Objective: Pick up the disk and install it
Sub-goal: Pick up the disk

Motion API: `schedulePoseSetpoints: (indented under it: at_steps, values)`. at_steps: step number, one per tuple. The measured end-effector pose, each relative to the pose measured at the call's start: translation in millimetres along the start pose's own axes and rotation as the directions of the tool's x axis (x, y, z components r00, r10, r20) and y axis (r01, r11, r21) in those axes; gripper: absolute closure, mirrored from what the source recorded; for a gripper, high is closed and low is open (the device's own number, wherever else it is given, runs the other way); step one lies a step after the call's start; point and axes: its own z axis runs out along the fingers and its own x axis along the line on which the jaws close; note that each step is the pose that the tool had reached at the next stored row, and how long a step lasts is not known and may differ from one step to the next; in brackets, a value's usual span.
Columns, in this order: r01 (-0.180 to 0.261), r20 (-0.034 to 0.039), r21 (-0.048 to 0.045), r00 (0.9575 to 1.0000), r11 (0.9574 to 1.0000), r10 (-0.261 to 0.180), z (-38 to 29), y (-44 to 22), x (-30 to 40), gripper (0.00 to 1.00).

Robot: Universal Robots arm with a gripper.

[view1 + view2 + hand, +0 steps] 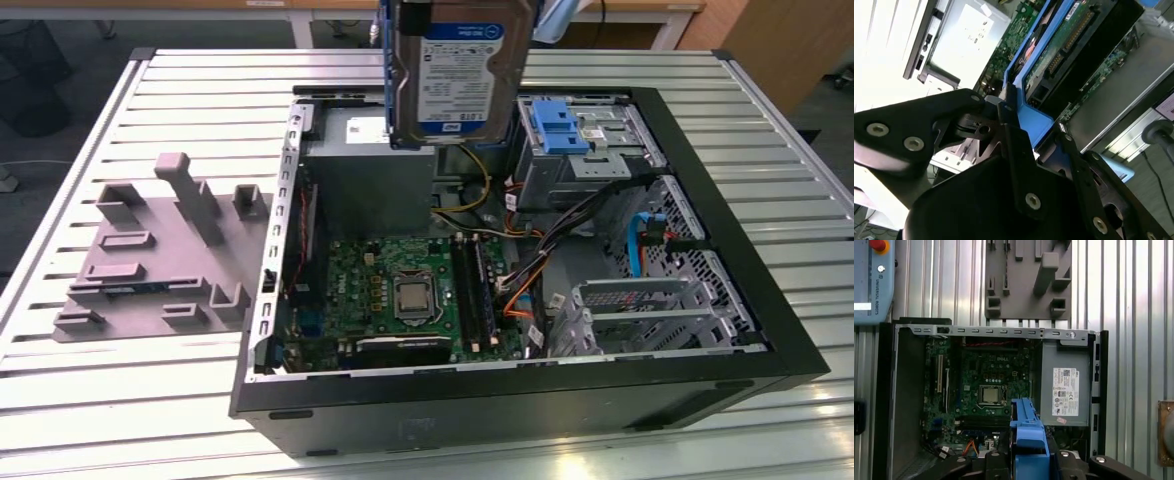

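Observation:
The disk [454, 75], silver with a white-and-blue label and blue side rails, hangs upright above the back of the open computer case [521, 400] in the exterior view, over the grey power supply [367, 170]. My gripper [1033, 122] is shut on the disk's blue rail, with a black finger on each side of it in the second wrist view. The disk's green circuit board [1069, 40] faces that camera. In the first wrist view the blue rail [1029, 432] sticks out from the gripper [1030, 456] over the motherboard [989, 380].
A bare blue bracket [554, 130] sits in the drive bay at the case's back right. A metal drive cage [654, 310] stands inside on the exterior view's right. A grey fixture plate [160, 250] lies on the slatted table to the left. A teach pendant [871, 280] rests nearby.

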Motion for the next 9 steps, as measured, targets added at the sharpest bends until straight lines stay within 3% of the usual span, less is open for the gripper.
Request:
schedulePoseSetpoints:
  at_steps: [2,9]
  values:
    - [0.0,-0.0001,0.0,1.0,1.0,0.0,-0.2,-7.8,0.0,0.64]
    - [0.0,-0.0001,0.0,1.0,1.0,0.0,-0.2,-8.7,0.0,0.64]
